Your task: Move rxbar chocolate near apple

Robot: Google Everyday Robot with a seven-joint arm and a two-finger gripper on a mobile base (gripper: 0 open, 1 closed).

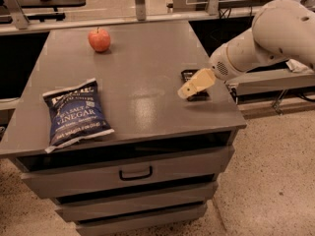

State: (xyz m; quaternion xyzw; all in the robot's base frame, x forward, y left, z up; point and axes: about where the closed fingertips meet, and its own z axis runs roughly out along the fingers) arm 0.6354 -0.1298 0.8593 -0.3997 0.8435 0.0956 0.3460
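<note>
The red-orange apple [99, 39] stands at the far left of the grey cabinet top [142, 68]. The black rxbar chocolate [188, 75] lies flat near the right edge; most of it is covered by my gripper. My gripper [186, 91] reaches in from the right on the white arm [266, 38], its tan fingers [197, 82] pointing left and down, just above the bar.
A large blue vinegar chip bag [75, 113] lies at the front left of the top. Drawers [135, 171] are below. Shelving and a metal rail [147, 14] stand behind the cabinet. The speckled floor [275, 181] lies to the right.
</note>
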